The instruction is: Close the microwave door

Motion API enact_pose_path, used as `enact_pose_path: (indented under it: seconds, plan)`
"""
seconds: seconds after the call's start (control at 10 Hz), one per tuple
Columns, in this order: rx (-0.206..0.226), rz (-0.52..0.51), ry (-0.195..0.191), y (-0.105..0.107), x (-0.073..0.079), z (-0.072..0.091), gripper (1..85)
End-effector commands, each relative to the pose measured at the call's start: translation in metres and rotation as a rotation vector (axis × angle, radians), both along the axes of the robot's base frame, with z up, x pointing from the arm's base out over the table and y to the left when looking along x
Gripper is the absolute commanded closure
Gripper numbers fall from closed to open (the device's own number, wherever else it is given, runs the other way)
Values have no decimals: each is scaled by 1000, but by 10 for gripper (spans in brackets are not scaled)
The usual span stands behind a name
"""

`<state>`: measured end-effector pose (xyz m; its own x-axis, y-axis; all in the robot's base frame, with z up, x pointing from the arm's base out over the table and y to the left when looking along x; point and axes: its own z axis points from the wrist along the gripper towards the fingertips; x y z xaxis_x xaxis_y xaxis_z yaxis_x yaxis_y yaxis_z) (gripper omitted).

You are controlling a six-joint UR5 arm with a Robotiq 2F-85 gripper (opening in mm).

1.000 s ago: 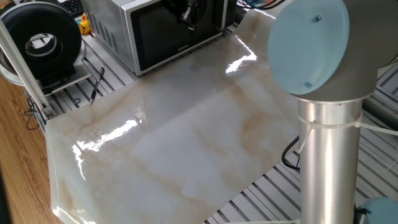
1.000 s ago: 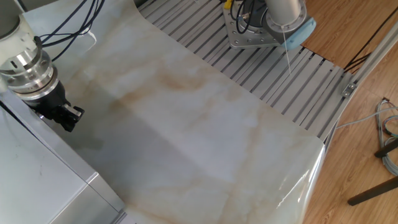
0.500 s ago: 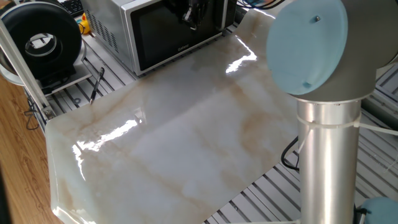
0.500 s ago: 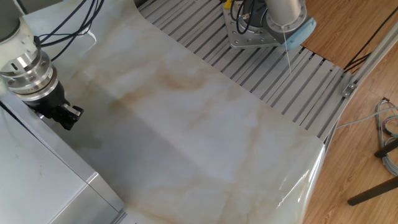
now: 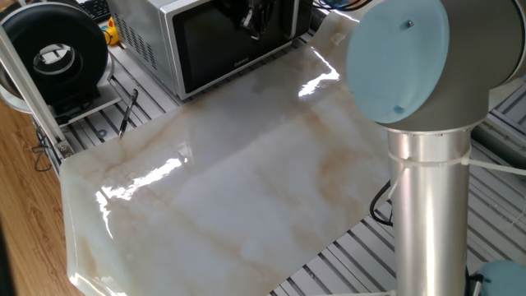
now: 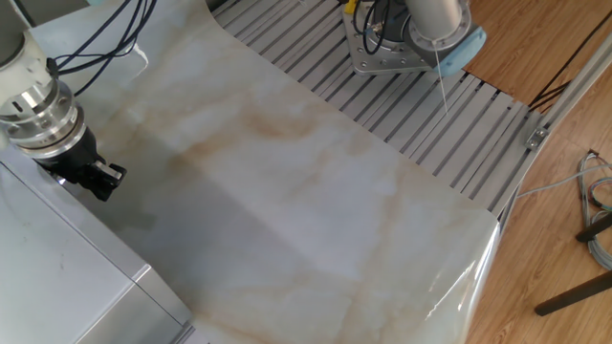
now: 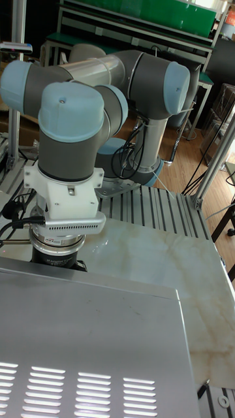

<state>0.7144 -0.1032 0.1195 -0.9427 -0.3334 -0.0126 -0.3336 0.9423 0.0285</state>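
Note:
The microwave stands at the far end of the marbled sheet, and its silver top fills the bottom of the tall fixed view. The microwave door, dark glass in a silver frame, looks flush with the oven's front. My gripper hangs in front of the door's upper right part, close against the glass. From the opposite side, the gripper shows as black fingers held together with nothing between them, right at the microwave's front edge. In the tall fixed view the fingers are hidden behind the oven's top.
A round black-and-white spool device sits left of the microwave, with a yellow object between them. The marbled sheet covers a slotted metal table. The arm's column stands at the near right. Cables trail from the wrist.
The wrist and gripper have shifted slightly left, toward the microwave, in the other fixed view. The arm's elbow has also moved a little left. The door looks the same.

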Motion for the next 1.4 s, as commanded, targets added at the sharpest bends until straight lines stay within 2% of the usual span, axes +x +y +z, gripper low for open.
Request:
enact_pose_path:
  seconds: [0.0,0.3,0.7,1.1,1.3]
  plan:
    - [3,-7,-3,2,0,1,843]
    - [-3,4,-16,0,3,1,843]
    - [-17,0,-8,-2,4,1,843]
    - [2,-8,-5,4,13,4,843]
    - [0,-9,-23,1,14,3,843]
